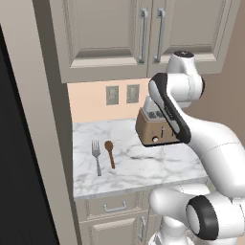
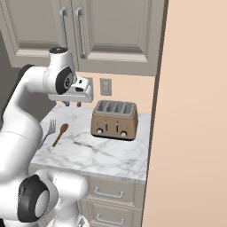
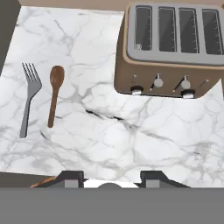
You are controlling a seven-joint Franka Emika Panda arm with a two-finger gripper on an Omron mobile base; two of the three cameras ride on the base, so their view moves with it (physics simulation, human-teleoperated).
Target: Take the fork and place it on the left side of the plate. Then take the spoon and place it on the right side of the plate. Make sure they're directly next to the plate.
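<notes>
Fingers point(image 3: 109, 177) (tips cropped), fork point(image 3: 29, 96), spoon point(image 3: 54, 98)

The tabletop point(image 3: 131, 144) is presenting a white marble surface with grey veining. Three things are lying or standing directly on it.

The fork point(image 3: 29, 98) is lying flat near the left end, its tines pointing toward the back wall. The spoon point(image 3: 54, 99) is lying just beside it on the right, roughly parallel, bowl toward the wall, and the two are not touching.

The toaster point(image 3: 168, 48) is standing upright at the back right, well apart from both utensils, its four slots facing up and its knobs facing the front edge.

The stretch between the utensils and the toaster is showing bare marble.
</notes>
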